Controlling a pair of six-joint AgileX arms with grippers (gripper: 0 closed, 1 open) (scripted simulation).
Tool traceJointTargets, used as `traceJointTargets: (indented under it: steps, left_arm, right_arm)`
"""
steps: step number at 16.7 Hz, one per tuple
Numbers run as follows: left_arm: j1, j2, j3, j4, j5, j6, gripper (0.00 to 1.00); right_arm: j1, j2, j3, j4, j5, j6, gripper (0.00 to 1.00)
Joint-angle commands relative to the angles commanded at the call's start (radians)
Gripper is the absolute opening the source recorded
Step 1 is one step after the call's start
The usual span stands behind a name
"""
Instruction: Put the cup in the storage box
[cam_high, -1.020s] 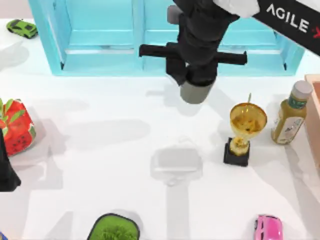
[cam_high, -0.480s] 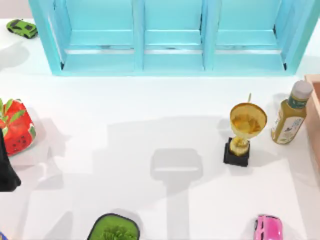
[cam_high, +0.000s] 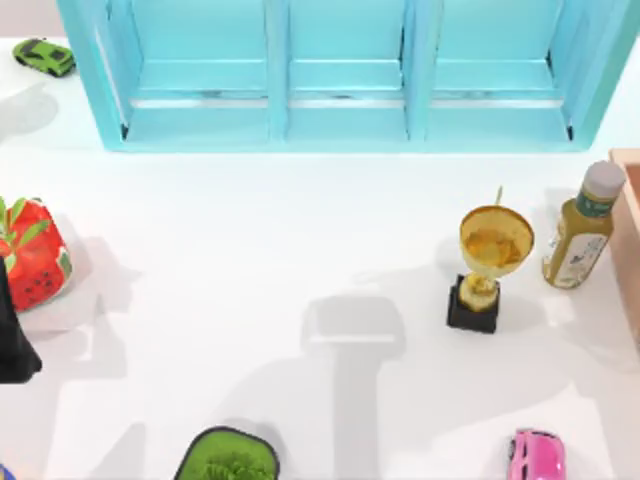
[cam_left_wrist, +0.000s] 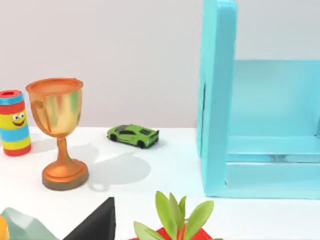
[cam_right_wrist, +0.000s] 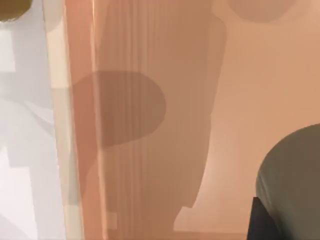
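White table (cam_high: 250, 260) carries a blue shelf unit (cam_high: 340, 75) along the far edge, gold trophy (cam_high: 490, 262) and bottle (cam_high: 580, 228) at right beside the peach storage box (cam_right_wrist: 150, 125), over whose interior the cup (cam_right_wrist: 292, 180) sits in the right wrist view; grip state of both grippers can't be determined.

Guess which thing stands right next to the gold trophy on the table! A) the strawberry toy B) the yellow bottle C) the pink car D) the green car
B: in the top view the yellow bottle stands just right of the gold trophy, while the others sit far off.
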Motion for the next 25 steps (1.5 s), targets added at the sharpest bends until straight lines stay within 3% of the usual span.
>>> traceJointTargets:
  steps: [10, 14, 25]
  left_arm:
    - [0.000, 0.000, 0.000, 0.000, 0.000, 0.000, 1.00]
    - [0.000, 0.000, 0.000, 0.000, 0.000, 0.000, 1.00]
    - [0.000, 0.000, 0.000, 0.000, 0.000, 0.000, 1.00]
  right_arm:
    - [-0.013, 0.028, -0.215, 0.243, 0.000, -0.013, 0.00]
    - [-0.014, 0.028, -0.224, 0.251, -0.001, -0.014, 0.00]
    - [-0.014, 0.028, -0.224, 0.251, -0.001, -0.014, 0.83]
